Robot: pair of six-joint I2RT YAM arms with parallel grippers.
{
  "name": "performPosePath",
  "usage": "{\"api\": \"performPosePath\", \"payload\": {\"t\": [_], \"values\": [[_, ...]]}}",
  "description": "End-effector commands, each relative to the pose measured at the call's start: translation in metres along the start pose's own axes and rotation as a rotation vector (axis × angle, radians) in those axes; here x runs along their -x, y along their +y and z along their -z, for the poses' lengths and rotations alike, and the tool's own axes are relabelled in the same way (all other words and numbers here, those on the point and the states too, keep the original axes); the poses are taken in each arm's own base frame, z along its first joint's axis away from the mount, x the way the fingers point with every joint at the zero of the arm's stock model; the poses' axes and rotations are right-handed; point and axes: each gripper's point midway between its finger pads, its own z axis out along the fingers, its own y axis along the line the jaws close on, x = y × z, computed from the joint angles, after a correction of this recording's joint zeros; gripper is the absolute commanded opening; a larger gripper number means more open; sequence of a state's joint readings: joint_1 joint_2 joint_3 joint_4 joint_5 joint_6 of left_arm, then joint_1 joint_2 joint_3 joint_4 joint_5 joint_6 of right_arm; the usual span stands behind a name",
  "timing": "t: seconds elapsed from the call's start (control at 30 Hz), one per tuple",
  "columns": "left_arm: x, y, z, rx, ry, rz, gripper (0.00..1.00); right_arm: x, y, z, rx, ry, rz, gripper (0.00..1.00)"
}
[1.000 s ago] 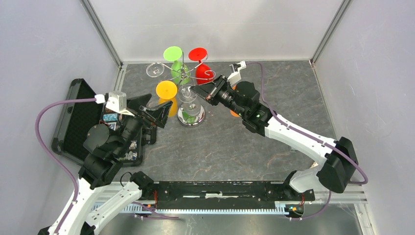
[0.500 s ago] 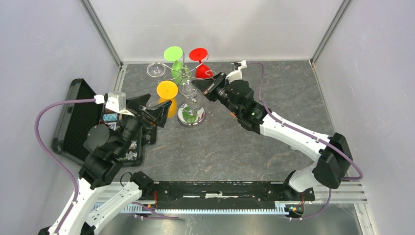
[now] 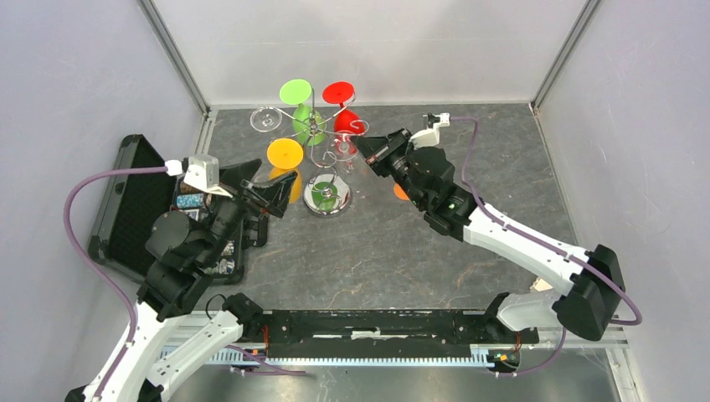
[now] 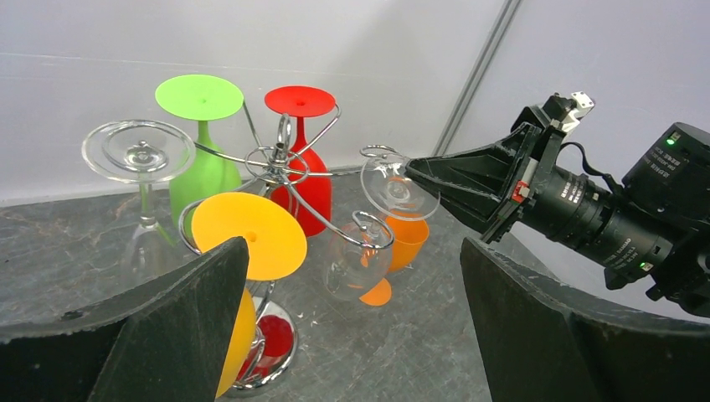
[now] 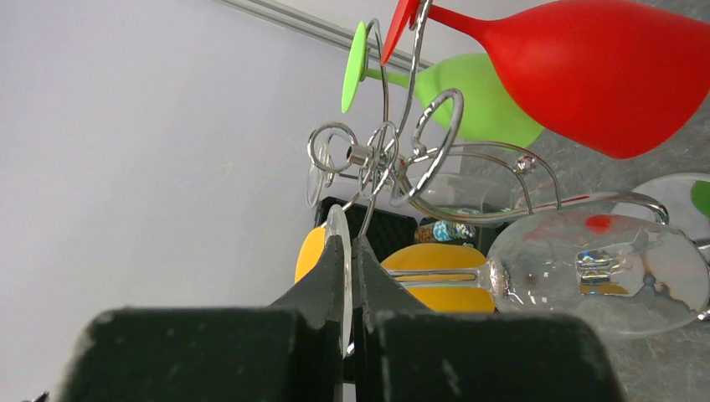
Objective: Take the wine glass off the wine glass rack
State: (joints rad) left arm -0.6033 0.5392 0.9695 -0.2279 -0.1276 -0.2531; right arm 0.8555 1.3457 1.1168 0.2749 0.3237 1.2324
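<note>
Chrome arm on the right of the wine glass rack (image 3: 326,196) no longer carries the clear wine glass (image 4: 356,266), now drawn free, its foot pinched in the right hand (image 5: 350,251), while the left hand (image 3: 266,186) hangs spread wide at near left.

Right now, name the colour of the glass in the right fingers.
The glass is clear and colourless; the left wrist view shows it best.

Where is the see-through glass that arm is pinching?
Left wrist view, centre: the clear wine glass hangs bowl-down at the wine glass rack's right side, its foot pinched by the right fingers.
</note>
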Motion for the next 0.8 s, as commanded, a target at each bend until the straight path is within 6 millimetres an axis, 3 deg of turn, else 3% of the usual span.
{"api": "performPosePath", "payload": {"t": [0.0,0.23,0.5,0.77], "values": [[0.004,-0.019,-0.006,-0.104,-0.012,-0.009,1.0,0.022,0.038,0.026,0.118,-0.035,-0.073,0.0],[0.019,-0.065,-0.006,-0.349,-0.032,-0.003,1.0,0.035,0.048,0.062,0.173,-0.036,-0.079,0.0],[-0.023,-0.115,-0.023,-0.675,0.149,-0.033,1.0,0.043,0.079,0.101,0.278,0.025,-0.045,0.0],[-0.055,-0.14,-0.036,-0.897,0.018,-0.368,1.0,0.049,0.091,0.135,0.334,0.058,-0.039,0.0]]}}
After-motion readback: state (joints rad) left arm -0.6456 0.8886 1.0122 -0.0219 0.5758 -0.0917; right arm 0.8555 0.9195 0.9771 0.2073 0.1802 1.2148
